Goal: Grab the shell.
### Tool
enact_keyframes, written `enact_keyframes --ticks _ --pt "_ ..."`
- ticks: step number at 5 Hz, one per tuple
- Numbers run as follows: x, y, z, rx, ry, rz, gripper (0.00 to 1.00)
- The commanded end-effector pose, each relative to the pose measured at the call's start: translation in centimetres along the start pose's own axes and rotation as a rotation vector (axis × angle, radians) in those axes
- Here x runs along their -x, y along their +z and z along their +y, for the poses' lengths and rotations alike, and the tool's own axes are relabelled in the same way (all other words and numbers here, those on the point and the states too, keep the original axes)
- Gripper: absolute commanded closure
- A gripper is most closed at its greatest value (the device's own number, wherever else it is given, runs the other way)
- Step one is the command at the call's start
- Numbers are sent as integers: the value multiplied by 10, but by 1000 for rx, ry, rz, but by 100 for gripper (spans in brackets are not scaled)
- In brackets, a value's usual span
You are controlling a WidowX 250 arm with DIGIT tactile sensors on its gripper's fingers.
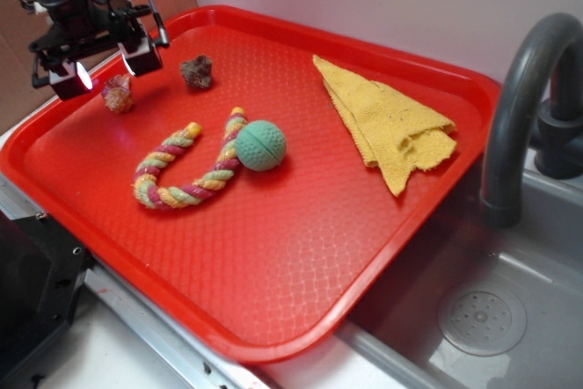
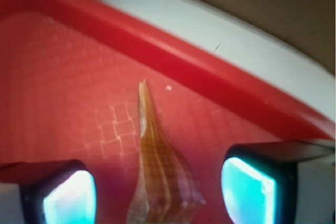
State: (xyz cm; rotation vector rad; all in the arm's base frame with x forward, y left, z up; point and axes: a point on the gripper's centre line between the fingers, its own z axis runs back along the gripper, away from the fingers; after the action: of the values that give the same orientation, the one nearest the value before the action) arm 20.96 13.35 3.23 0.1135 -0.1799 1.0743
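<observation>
The shell [image 1: 117, 94] is small, pale orange-tan and ridged, and lies on the red tray [image 1: 301, 252] near its far left corner. My gripper [image 1: 102, 68] hangs just above it, open, with one lit pad on each side. In the wrist view the shell [image 2: 157, 177] lies between the two glowing pads, its pointed tip aimed at the tray rim [image 2: 210, 72]; neither pad touches it. The gripper [image 2: 157, 195] straddles the shell's wide end.
A dark brown-maroon jagged lump [image 1: 197, 71] lies right of the shell. A striped rope [image 1: 187, 173] and green ball [image 1: 260, 145] sit mid-tray, a yellow cloth [image 1: 387, 120] at the back right. A sink with faucet [image 1: 519, 107] stands to the right.
</observation>
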Motion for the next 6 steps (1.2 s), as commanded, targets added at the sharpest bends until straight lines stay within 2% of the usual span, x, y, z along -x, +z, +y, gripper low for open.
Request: enact_keyframes --ticks 1,2,4,5,6 --pt "-5 -3 -2 75 23 77 0" --pt "-4 -8 0 40 85 130 100" --pt "6 9 -3 17 63 57 100" --pt "10 48 -10 28 -47 66 100" --pt "18 86 -22 121 -196 117 100"
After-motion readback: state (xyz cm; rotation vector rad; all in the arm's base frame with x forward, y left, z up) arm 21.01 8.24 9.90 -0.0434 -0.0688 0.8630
